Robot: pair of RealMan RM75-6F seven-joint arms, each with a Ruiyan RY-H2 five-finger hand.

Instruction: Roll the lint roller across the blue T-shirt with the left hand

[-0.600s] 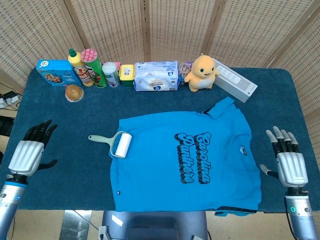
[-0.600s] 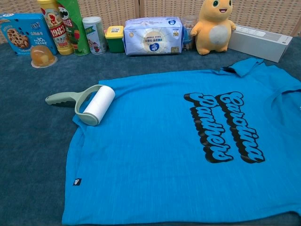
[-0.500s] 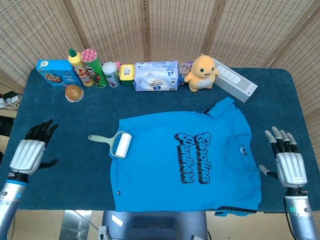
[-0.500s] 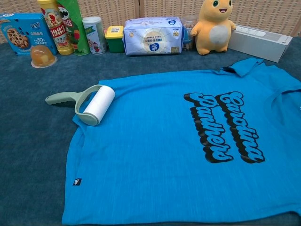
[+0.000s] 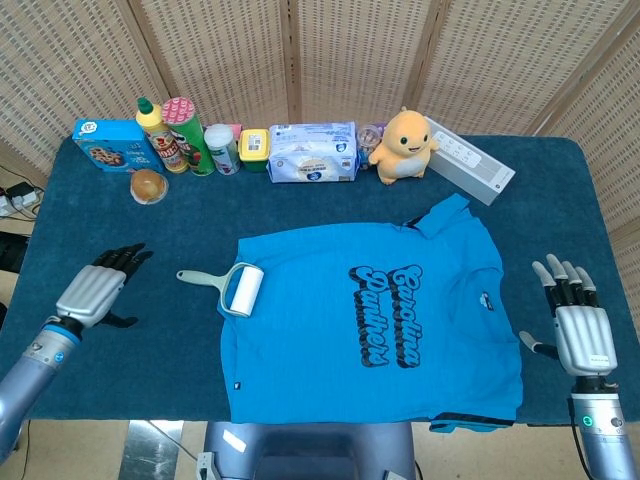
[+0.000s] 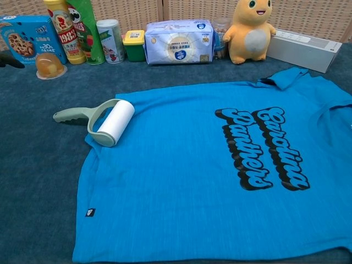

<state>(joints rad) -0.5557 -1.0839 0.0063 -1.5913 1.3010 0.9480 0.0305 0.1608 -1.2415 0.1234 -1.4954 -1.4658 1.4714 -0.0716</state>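
The blue T-shirt (image 5: 375,325) lay flat on the surface (image 5: 180,340), spread from the middle toward the front edge, its printed lettering facing up. The lint roller (image 5: 228,285) rested at the shirt's left edge, its white roll on the fabric and its pale green handle stretching out over the bare blue surface toward the left edge.

The left hand (image 5: 95,290) hovered near the left edge, a little way from the handle and not touching it, its dark fingers spread apart and holding nothing. The right hand (image 5: 577,325) sat by the right edge near the front corner, beside the shirt's sleeve, fingers apart and empty.

Along the back edge stood a row of goods: a blue cookie box (image 5: 108,143), a red-labelled can (image 5: 180,135), a tissue pack (image 5: 312,152), a yellow plush toy (image 5: 403,146) and a long white box (image 5: 470,160).
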